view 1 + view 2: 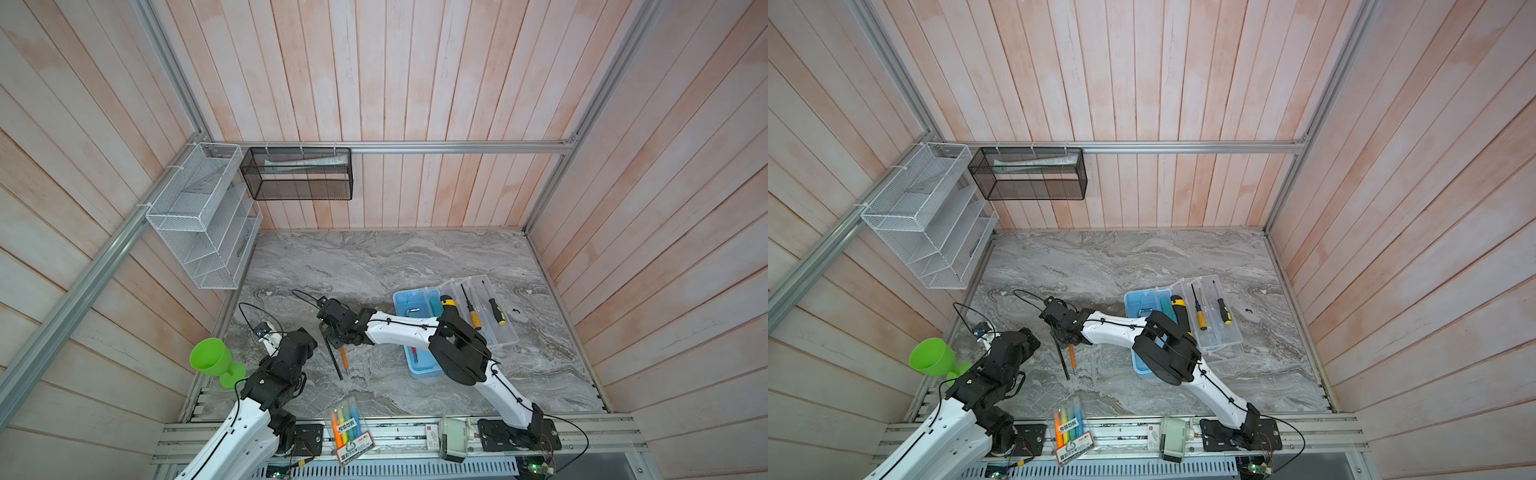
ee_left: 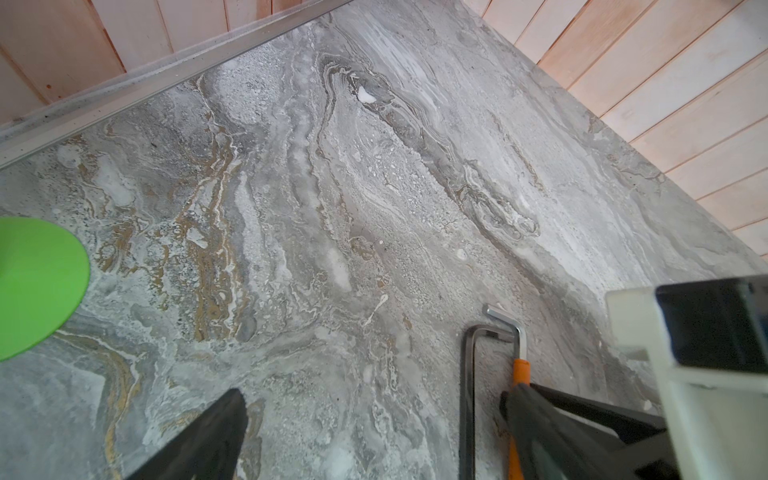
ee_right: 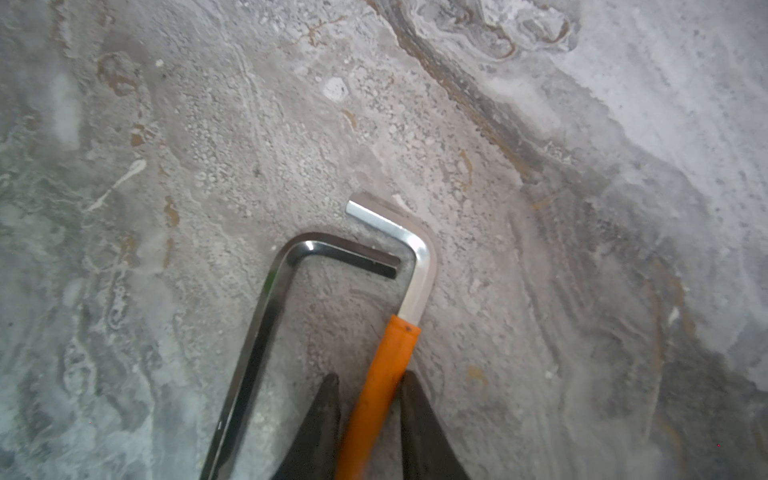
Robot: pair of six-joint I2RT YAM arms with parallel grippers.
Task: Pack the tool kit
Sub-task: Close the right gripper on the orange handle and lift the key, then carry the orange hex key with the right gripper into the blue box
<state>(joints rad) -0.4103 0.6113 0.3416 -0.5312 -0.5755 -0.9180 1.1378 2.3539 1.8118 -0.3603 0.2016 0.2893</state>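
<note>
The tool kit's light-blue case point(image 1: 405, 301) point(image 1: 1138, 303) lies open on the right, its clear lid point(image 1: 494, 332) folded out with two screwdrivers point(image 1: 475, 318) point(image 1: 496, 311) on it. Left of the case, an orange-sleeved hex key point(image 3: 390, 365) point(image 1: 344, 358) point(image 1: 1072, 356) lies flat beside a longer black hex key point(image 3: 257, 324) point(image 1: 334, 357). My right gripper point(image 3: 370, 376) point(image 1: 338, 347) is down at the table, open. Its jaws stand narrowly astride the orange sleeve: one finger touches it, the other shows a thin gap. My left gripper point(image 2: 374, 390) hangs wide open over bare marble.
A green goblet point(image 1: 212, 359) point(image 2: 37, 286) stands by the left arm. A clear pack of highlighters point(image 1: 347, 428) and a white device point(image 1: 453, 436) lie on the front rail. A white mesh rack point(image 1: 199, 224) and a black mesh basket point(image 1: 297, 174) hang on the walls.
</note>
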